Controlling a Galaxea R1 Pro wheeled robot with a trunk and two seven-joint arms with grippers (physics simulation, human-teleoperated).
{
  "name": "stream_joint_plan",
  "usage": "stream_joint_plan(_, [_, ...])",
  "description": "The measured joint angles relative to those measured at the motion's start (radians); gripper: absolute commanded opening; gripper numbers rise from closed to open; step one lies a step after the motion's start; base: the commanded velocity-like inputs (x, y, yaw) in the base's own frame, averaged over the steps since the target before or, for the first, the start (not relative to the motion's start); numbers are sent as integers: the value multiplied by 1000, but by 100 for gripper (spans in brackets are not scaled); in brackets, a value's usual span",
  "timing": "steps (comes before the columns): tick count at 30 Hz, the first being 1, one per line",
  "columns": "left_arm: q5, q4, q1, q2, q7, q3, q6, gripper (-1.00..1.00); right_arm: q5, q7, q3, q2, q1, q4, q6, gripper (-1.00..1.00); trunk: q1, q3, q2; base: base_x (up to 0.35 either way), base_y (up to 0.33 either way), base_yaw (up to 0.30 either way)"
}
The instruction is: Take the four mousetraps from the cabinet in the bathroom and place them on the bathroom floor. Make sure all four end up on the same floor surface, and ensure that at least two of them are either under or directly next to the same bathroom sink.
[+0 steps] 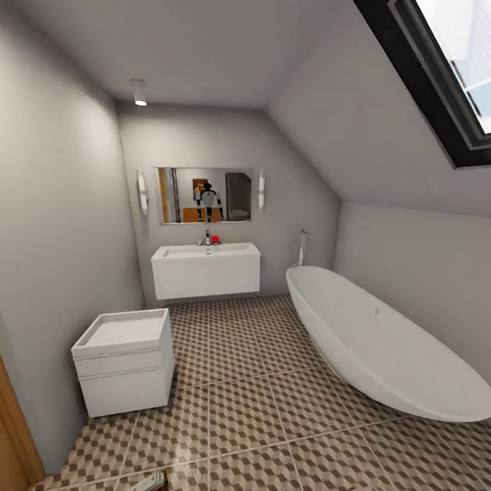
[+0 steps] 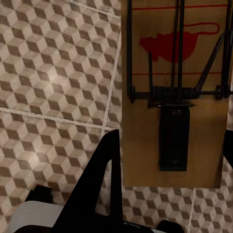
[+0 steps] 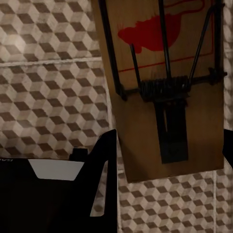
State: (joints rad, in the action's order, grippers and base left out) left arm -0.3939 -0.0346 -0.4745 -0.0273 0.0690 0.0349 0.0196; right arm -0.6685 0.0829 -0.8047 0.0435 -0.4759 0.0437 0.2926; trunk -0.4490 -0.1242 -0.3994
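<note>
Two mousetraps are carried: one clamped in the left gripper [image 2: 167, 160], one [image 3: 162, 82] in the right gripper [image 3: 170, 155], both over the bathroom floor [image 1: 273, 409]. The sink [image 1: 204, 251] is seen mid-frame, well ahead. Nothing judged placed yet; other two unseen.

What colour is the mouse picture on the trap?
Red, printed on the tan wooden mousetrap, clearest in the left wrist view.

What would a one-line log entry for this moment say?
place: bathroom | left hand: holds mousetrap | right hand: holds second trap | both over floor | sink ahead
</note>
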Motion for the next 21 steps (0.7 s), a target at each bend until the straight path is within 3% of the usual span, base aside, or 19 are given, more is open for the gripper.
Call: stream_joint_plan(21, [0, 0, 0, 2, -3, 0, -1, -100, 0, -5, -1, 0, 0, -2, -8, -100, 0, 0, 0, 337, -122, 12])
